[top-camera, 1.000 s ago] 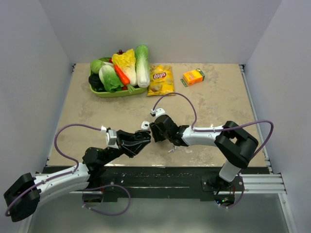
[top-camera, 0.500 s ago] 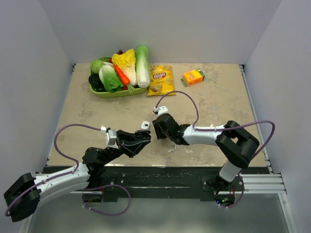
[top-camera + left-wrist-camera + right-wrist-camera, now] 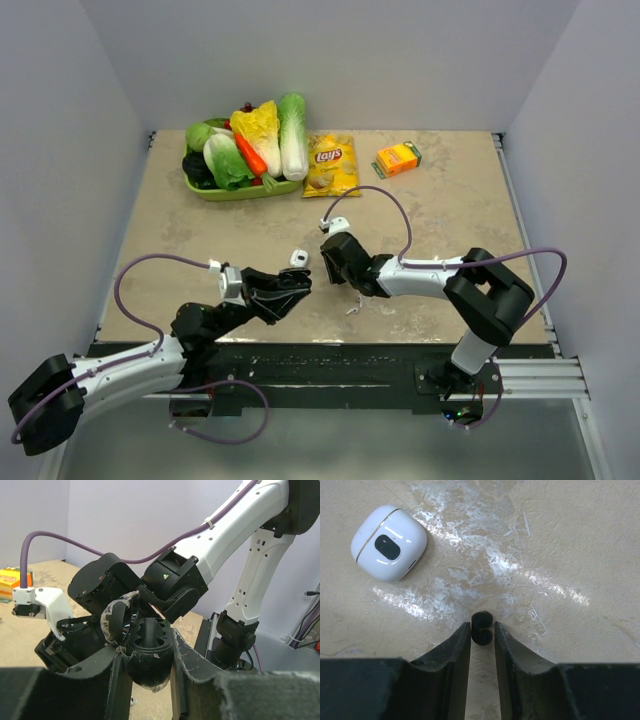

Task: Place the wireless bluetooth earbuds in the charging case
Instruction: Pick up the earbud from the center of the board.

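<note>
Left gripper [image 3: 147, 652] clamped tight on the open black charging case [image 3: 150, 632]. Right gripper [image 3: 482, 630] jaws narrow, flanking one earbud [image 3: 481, 625] on the table [image 3: 570, 555] near its front edge; can't tell if it's pinched. White pod [image 3: 389, 542] nearby.

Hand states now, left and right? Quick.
Left hand: closed on the black charging case.
Right hand: jaws either side of a black earbud; gripped or not cannot be told.
</note>
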Robot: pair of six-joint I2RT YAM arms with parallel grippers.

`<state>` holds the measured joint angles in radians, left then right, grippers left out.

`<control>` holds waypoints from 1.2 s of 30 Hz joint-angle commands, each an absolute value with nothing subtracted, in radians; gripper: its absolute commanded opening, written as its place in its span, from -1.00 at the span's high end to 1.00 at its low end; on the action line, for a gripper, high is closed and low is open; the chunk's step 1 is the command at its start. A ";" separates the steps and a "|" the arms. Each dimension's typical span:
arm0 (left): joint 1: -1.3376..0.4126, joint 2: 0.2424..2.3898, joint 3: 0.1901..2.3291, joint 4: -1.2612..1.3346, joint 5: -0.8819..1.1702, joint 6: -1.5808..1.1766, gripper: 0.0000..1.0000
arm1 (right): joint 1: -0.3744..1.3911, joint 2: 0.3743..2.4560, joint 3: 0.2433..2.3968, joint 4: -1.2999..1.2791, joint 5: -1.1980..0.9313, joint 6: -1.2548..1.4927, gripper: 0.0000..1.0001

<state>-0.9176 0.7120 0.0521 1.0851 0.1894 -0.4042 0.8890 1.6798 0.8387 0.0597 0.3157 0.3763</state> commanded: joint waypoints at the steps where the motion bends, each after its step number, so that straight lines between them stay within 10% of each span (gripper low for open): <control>1: -0.920 0.716 -0.046 1.161 0.187 -0.400 1.00 | 0.887 1.649 0.862 0.061 0.348 0.367 0.44; 14: -0.920 0.715 -0.052 1.166 0.186 -0.402 1.00 | 0.873 1.640 0.859 0.028 0.379 0.393 1.00; 36: -0.890 0.703 0.158 0.899 0.336 -0.290 1.00 | 1.043 0.741 1.008 -0.574 0.086 0.238 1.00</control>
